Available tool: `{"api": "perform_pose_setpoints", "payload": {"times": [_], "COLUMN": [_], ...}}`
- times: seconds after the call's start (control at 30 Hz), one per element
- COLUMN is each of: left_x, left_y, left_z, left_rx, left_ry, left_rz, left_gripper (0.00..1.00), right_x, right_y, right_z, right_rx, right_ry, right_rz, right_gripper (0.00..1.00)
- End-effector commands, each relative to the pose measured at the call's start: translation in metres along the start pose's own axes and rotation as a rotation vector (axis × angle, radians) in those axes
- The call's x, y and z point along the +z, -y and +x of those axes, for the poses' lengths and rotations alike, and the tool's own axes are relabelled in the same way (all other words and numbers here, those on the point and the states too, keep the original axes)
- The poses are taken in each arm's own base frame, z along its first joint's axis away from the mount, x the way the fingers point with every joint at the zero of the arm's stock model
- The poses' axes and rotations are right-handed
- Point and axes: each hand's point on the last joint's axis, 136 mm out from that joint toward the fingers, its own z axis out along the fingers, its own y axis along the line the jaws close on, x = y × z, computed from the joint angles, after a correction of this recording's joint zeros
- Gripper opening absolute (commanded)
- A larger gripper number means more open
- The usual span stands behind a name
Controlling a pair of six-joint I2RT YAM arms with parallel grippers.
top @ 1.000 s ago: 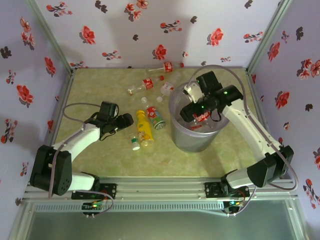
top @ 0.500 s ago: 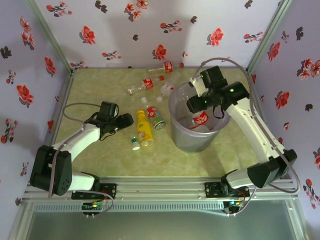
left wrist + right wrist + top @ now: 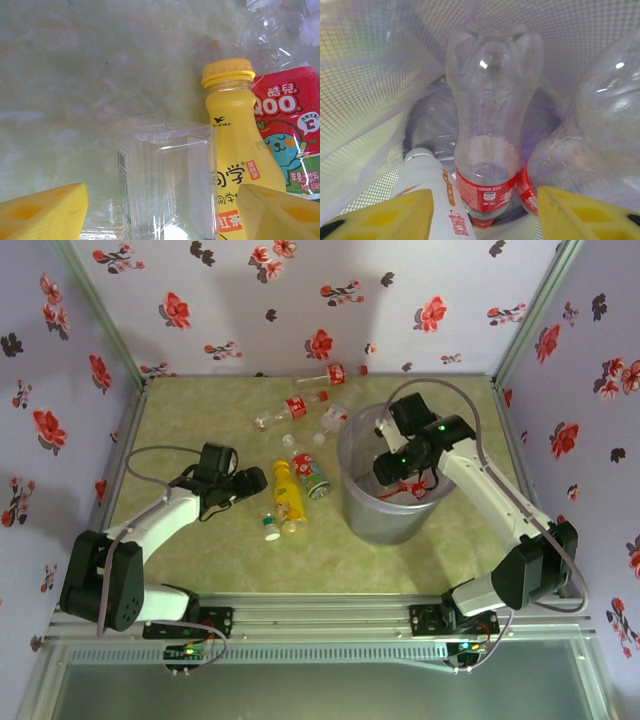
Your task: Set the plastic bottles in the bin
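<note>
Left of the big translucent grey plastic bin [image 3: 375, 525], the left gripper [image 3: 250, 482] hovers wide astride a small clear plastic bottle [image 3: 165, 170] lying on the green table [image 3: 200, 410]. It looks empty, light, crushable and slick, so mid-body seems the best place to pinch. Inside the bin, the right gripper [image 3: 485, 207] hangs with jaws parted above red-labelled bottles [image 3: 490, 125].

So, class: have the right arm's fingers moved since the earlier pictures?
Yes. The right fingers dropped deeper into the bin, after lifting toward its rim.

High rear view over table [image 3: 190, 420], left wrist close on yellow bottle [image 3: 240, 165], right wrist down inside bin [image 3: 365, 75]
</note>
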Motion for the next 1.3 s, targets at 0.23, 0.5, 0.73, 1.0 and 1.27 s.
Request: {"api": "perform_pose_setpoints", "payload": {"times": [0.23, 0.5, 0.73, 1.0, 1.27], "left_x": [0.013, 0.031, 0.038, 0.021, -0.033], "left_y": [-0.009, -0.014, -0.022, -0.004, 0.029], "left_z": [0.022, 0.022, 0.024, 0.006, -0.036], "left_rx": [0.024, 0.098, 0.11, 0.116, 0.154], "left_ry": [-0.072, -0.11, -0.126, -0.07, 0.045], "left_rz": [-0.069, -0.169, -0.228, -0.186, -0.114], "left_gripper": [0.77, 0.89, 0.73, 0.62, 0.59], "right_x": [-0.097, -0.092, -0.084, -0.089, -0.11], "right_y": [0.019, 0.019, 0.016, 0.01, -0.01], "right_z": [-0.05, -0.03, -0.017, -0.019, -0.037], "right_rx": [0.108, 0.121, 0.147, 0.148, 0.133], "right_ry": [0.368, 0.351, 0.342, 0.356, 0.421], "right_rz": [0.103, 0.106, 0.083, 0.051, -0.026], "right_gripper": [0.84, 0.87, 0.87, 0.86, 0.86]}}
